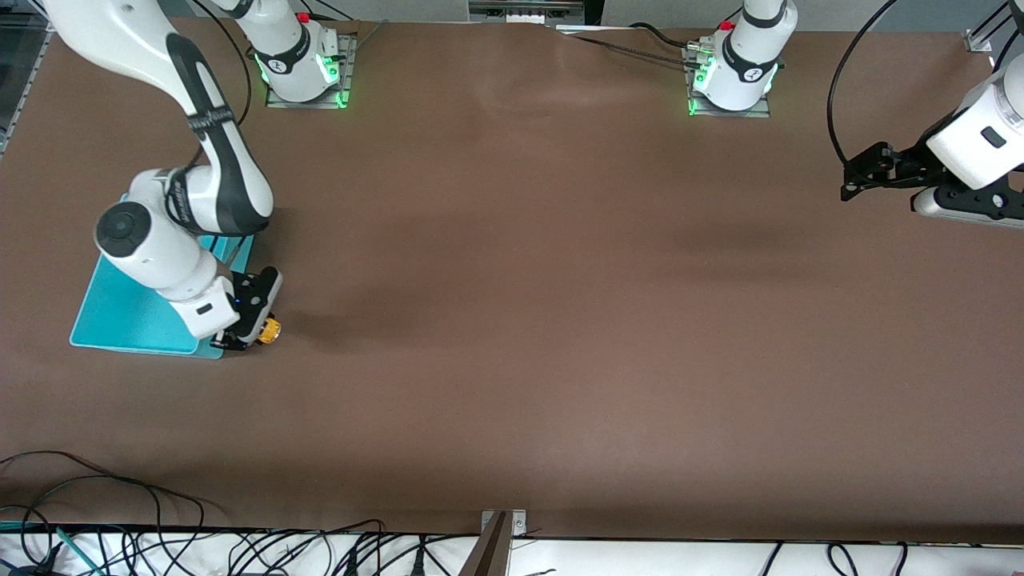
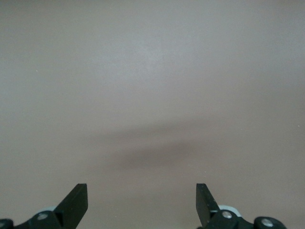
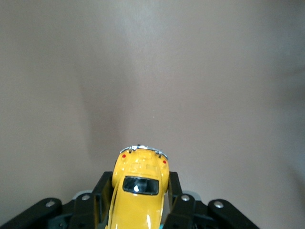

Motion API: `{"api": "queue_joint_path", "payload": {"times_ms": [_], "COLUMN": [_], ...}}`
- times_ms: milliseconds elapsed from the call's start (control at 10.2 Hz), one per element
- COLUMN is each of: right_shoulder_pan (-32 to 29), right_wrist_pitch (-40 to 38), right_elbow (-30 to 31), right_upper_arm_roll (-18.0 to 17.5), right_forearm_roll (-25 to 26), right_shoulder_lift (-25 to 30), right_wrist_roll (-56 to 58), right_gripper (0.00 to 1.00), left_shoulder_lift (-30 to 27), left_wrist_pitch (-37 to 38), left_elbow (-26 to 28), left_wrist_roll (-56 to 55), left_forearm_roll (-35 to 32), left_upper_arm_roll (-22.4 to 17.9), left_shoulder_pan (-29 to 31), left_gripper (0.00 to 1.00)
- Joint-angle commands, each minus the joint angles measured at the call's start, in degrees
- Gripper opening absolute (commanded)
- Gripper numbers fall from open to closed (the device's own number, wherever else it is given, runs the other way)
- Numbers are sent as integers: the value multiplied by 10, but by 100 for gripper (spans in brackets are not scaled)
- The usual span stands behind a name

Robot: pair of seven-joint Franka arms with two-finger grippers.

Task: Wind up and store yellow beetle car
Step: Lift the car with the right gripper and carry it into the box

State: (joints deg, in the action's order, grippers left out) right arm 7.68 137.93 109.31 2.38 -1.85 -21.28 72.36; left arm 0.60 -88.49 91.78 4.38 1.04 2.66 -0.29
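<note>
**Car in my right jaws**

My right gripper point(image 3: 140, 210) is clenched on the car point(image 3: 139, 191), pads against both its sides, low over the table point(image 1: 512, 320) just beside the teal bin point(image 1: 128, 320) at my right arm's end. My left gripper point(image 2: 142, 202) waits, jaws spread wide, touching nothing.

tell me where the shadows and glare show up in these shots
Front view: soft arm shadows smear the brown table, green glow at both bases. Left wrist view: a blurry shadow under the open left claw. Right wrist view: sharp yellow beetle car in the right claw, window glint.
</note>
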Motion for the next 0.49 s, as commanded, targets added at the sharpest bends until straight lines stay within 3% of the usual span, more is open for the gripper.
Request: {"api": "queue_joint_path", "payload": {"times_ms": [0,392], "right_shoulder_pan": [-1,-3], "right_wrist_pitch": [-79,-73], "right_elbow": [7,65], "right_upper_arm_roll": [25,113], "right_forearm_roll": [-4,-3], "right_shoulder_lift": [46,47], "right_wrist_roll": [-27,27], "right_gripper": [0,0], "left_shoulder_lift": [10,10], "left_wrist_pitch": [13,12], "left_elbow": [-20,-20], "left_wrist_roll": [-7,-6], "left_forearm_roll": [-28,-28], "left_upper_arm_roll": [6,6], "left_shoulder_pan": [-2,-4], "left_gripper": [100,100]}}
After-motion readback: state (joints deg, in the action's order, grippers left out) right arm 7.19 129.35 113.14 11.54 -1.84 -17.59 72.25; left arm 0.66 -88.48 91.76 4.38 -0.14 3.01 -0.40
